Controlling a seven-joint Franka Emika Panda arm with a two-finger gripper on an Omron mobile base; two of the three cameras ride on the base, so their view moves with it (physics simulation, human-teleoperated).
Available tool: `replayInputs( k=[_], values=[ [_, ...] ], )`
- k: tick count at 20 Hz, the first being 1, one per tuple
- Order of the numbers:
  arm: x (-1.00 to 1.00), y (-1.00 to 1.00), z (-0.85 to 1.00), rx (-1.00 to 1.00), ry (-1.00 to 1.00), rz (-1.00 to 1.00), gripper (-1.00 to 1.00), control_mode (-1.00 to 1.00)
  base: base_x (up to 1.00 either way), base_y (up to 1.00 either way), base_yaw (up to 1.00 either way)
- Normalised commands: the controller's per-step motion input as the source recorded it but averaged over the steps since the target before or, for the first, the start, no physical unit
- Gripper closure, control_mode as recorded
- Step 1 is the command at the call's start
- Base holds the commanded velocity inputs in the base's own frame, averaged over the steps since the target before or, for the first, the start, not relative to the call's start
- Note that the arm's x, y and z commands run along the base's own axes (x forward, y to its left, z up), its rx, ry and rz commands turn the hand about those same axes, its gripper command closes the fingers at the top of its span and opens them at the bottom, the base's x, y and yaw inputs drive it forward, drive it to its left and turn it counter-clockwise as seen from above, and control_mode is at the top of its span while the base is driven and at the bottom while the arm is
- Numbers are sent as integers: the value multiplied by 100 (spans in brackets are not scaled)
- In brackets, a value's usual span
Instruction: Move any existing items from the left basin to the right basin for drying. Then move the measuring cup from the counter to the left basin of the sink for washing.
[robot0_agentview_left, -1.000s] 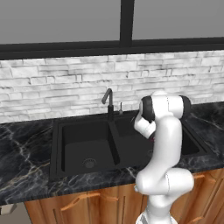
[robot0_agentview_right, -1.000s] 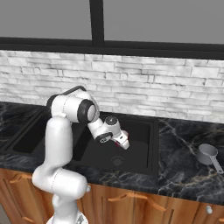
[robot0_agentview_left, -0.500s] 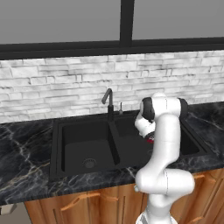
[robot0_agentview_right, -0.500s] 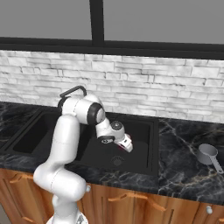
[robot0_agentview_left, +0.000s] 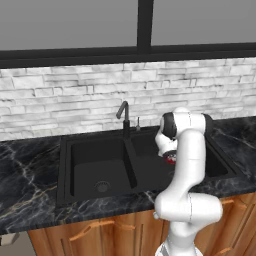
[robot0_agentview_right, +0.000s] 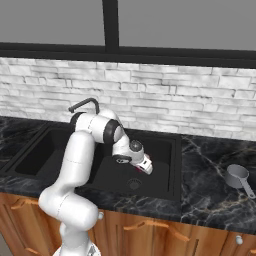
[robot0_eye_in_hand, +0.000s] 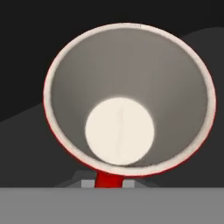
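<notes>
Red cup (robot0_eye_in_hand: 129, 100) sits right in front of the hand camera, mouth toward the lens, so you're looking straight down into its white inside. Its handle runs down between the two fingertips, which puts the gripper (robot0_agentview_right: 146, 167) on the handle, one finger on each side by the look of it. I can't tell from these shots whether the jaws are clamped on the handle or have started to let go, so treat the grip as unknown.

In the right base view, the gripper hangs low over the right basin (robot0_agentview_right: 165, 150), with the round drain just below and beside the hand. In the left base view, a red sliver of the cup (robot0_agentview_left: 171, 159) peeks out beneath the wrist, on the far side of the divider from the left basin (robot0_agentview_left: 85, 160). That placement makes sense: the cup belongs in the wide basin for drying, and the hand is low so the cup won't drop far or tip.

My read: the first move is near its end, and the set-down is what's left. You can't confirm floor contact from here.

Measuring cup (robot0_agentview_right: 237, 176) lies on the counter (robot0_agentview_right: 210, 200), well off to the hand's side past the basin's edge, untouched, with its handle angled toward the front edge. You'll go there next.
</notes>
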Motion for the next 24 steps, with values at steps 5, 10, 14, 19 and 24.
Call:
replayInputs(
  k=[5,10,14,19,24],
  values=[
    [34,-2,-8,2,11,4,100,-100,0,0,0],
    [26,-1,-12,0,20,1,-100,-100,0,0,0],
    [7,0,0,0,8,0,-100,-100,0,0,0],
    [17,0,13,1,17,0,-100,-100,0,0,0],
    [8,0,28,5,18,0,-100,-100,0,0,0]
  ],
)
